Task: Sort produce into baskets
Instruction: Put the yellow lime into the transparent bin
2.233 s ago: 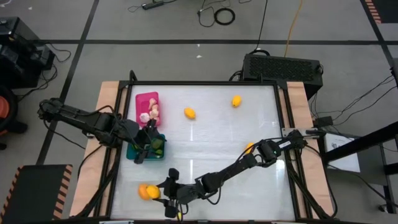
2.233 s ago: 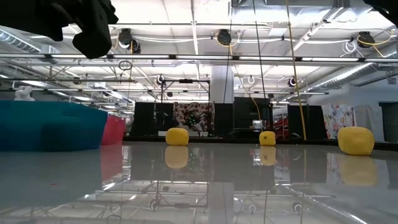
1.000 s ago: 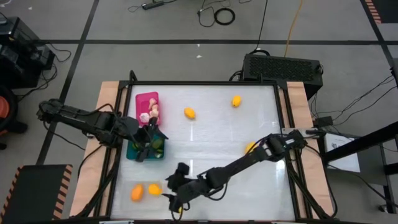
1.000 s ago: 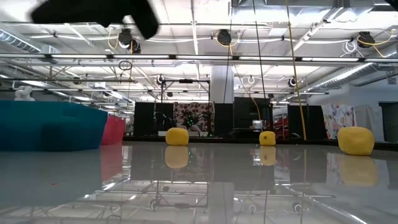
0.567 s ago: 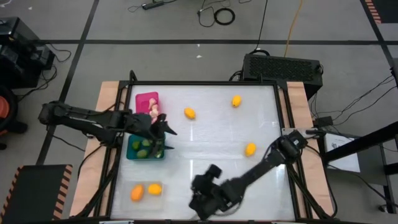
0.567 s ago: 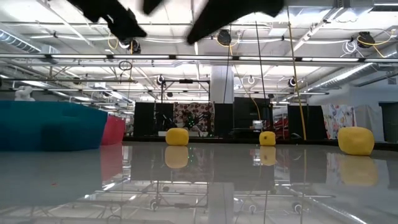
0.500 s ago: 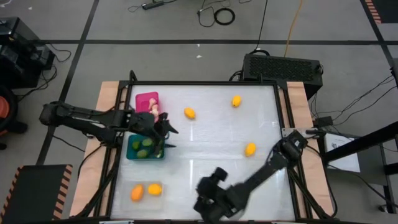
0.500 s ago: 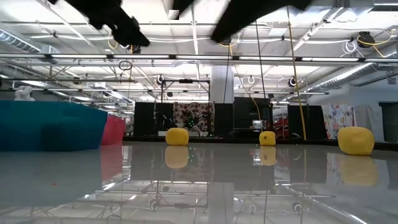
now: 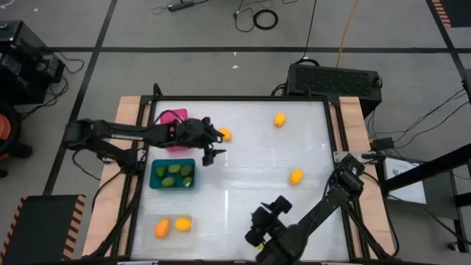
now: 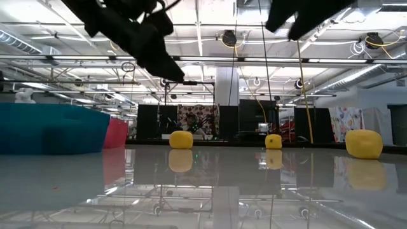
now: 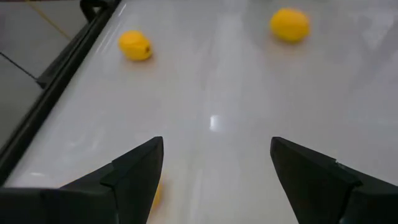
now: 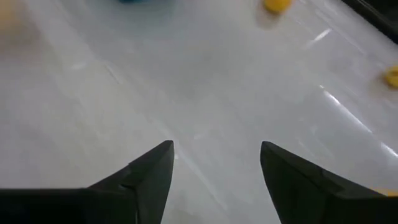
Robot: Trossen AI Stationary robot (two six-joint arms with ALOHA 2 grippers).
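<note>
I see my right gripper (image 9: 259,227) well above the table, toward the near edge, fingers spread and empty, my left gripper (image 9: 211,144) likewise wide and empty beside the yellow fruit (image 9: 224,134) next to the pink basket (image 9: 171,115); it looks light, hard and roll-prone, so I'd pinch its middle.

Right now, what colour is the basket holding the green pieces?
Teal blue basket; the high view shows it best, green produce inside.

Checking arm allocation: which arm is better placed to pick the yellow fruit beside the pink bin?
Left. The left gripper, open, hovers by that yellow fruit; the right gripper is toward the table's near edge.
</note>
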